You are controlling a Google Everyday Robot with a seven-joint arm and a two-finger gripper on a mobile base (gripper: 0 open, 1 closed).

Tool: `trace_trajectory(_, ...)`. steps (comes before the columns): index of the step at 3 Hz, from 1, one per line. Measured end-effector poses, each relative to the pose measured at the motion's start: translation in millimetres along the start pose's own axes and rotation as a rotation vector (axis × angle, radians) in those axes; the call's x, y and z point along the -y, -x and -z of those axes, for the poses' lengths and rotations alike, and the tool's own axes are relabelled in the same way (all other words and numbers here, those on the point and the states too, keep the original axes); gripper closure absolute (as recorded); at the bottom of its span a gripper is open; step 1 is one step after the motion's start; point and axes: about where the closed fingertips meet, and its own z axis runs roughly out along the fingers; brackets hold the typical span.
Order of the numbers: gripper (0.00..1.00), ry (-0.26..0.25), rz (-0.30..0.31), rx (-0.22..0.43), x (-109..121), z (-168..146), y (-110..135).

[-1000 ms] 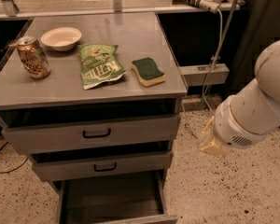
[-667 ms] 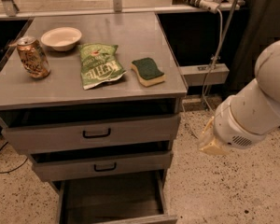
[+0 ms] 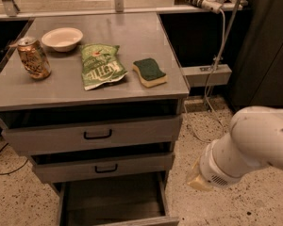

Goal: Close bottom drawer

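At the foot of the grey metal cabinet, the bottom drawer [image 3: 111, 199] stands pulled far out, its long plain tray open to view and its front panel cut off by the lower edge of the view. Above it the middle drawer [image 3: 104, 167] and the top drawer [image 3: 96, 134], each with a small black bar handle, sit slightly out from the frame, with dark gaps showing over them. My pincer [image 3: 196, 179] is low on the right, at the end of my white arm [image 3: 254, 140], just beside the cabinet's right side at about the height of the bottom drawer and not touching it; I cannot tell whether it is spread or pressed together. On the table [image 3: 132, 36] above the drawers are a soda can [image 3: 33, 57] standing upright at the left, a white bowl [image 3: 62, 38] behind it, a green chip bag [image 3: 101, 66] lying flat in the middle, and a green-and-yellow sponge [image 3: 150, 72] near the right edge, all apart from one another. A power strip [image 3: 205, 1] with a hanging cable is at the upper right, over the speckled floor [image 3: 19, 201].
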Motion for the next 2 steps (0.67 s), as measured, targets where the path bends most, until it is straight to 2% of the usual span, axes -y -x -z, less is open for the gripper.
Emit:
trace_trajectory(1, 1.00, 0.078, -0.066, 0.015, -16.6, -59.8, -10.7)
trace_trajectory(2, 1.00, 0.078, -0.066, 0.015, -16.6, -59.8, -10.7)
